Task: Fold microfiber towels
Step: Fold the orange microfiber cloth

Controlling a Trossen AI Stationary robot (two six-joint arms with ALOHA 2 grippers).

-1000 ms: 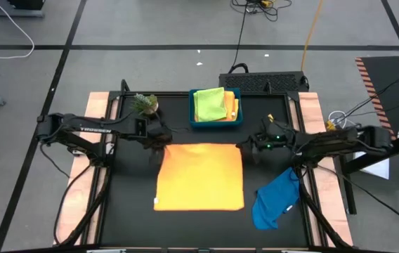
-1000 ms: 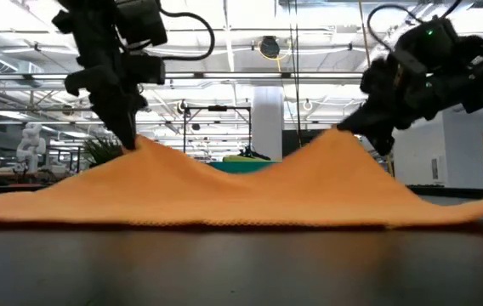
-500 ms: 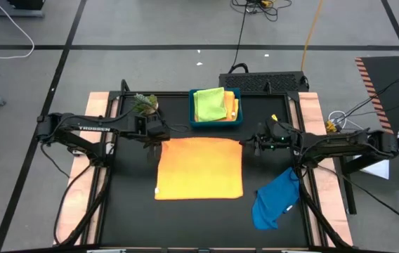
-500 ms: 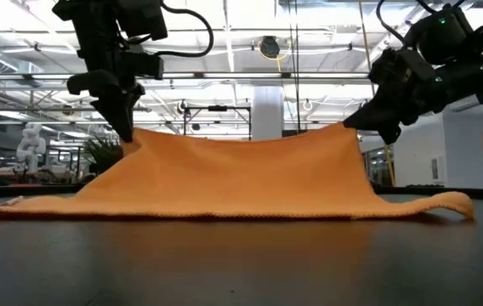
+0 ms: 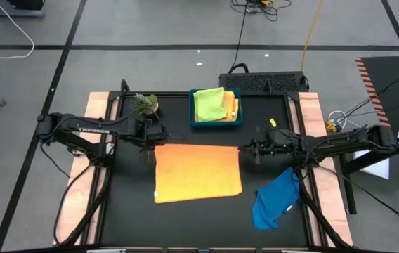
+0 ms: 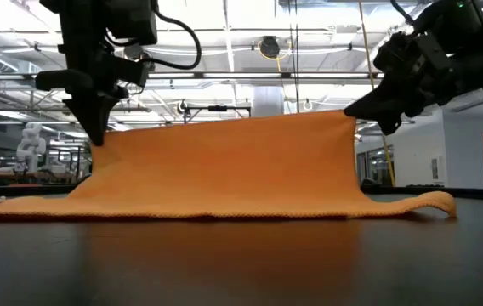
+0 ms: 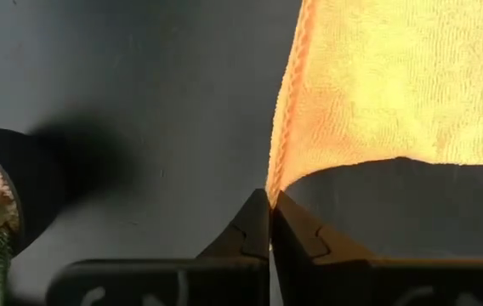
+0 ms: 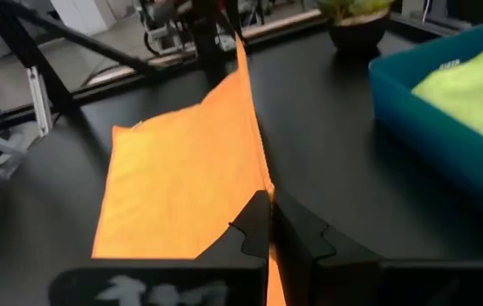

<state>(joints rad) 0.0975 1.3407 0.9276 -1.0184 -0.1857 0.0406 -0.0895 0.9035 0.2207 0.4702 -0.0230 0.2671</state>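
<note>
Both end effectors are pinching the far corners of an orange towel (image 5: 198,173), the left end effector (image 5: 150,145) and right end effector (image 5: 246,149) clamped tight, holding its far edge taut above the counter (image 5: 129,218) while the near edge is lying flat.

The high view looks straight down on the whole surface (image 5: 129,211); the low view faces level across it. Both wrist views sit close, probably sharing the orange towel (image 5: 198,172).
</note>
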